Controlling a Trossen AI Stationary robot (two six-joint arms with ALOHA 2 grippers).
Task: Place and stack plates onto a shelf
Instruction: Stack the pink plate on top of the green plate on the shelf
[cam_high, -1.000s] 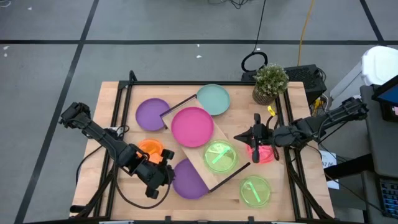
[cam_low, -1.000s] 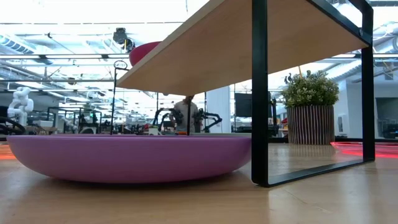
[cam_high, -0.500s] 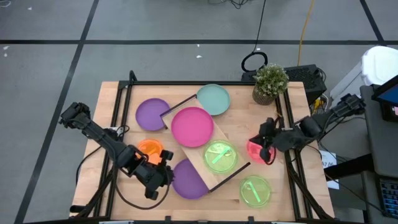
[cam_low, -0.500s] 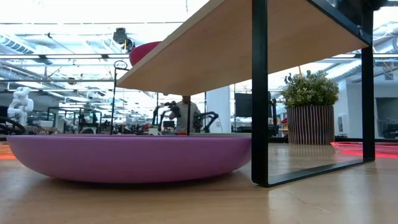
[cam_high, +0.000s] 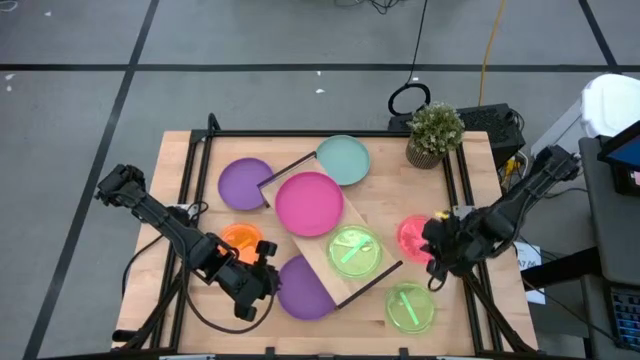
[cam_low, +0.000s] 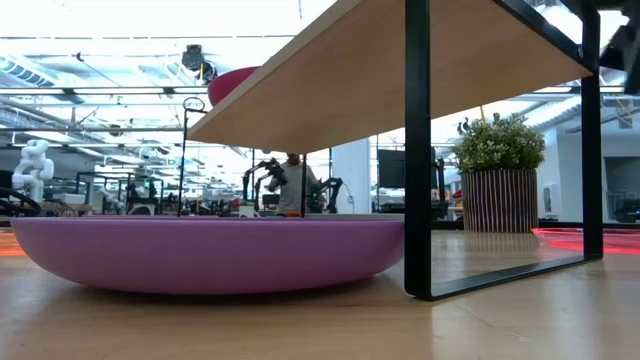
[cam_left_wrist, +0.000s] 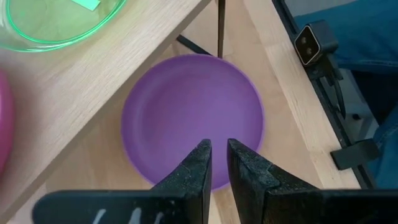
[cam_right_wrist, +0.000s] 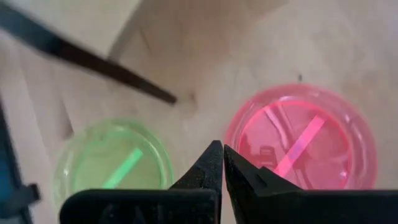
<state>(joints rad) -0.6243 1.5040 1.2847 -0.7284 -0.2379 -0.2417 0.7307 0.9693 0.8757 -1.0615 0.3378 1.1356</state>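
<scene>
From above, the right pincer hangs over the desk with the red plate just beside it and a green plate near it on the other side. The shelf lies farther toward the left arm and carries a magenta plate and another green plate. The left pincer sits beside a purple plate that is half under the shelf, with the orange plate close behind it. A second purple plate and a teal plate lie at the shelf's far end.

At desk height, the purple plate rests flat under the shelf board.

The left wrist view shows that pincer's fingers slightly apart over the purple plate.

The right wrist view shows its fingers together, holding nothing, with the red plate and green plate ahead.
</scene>
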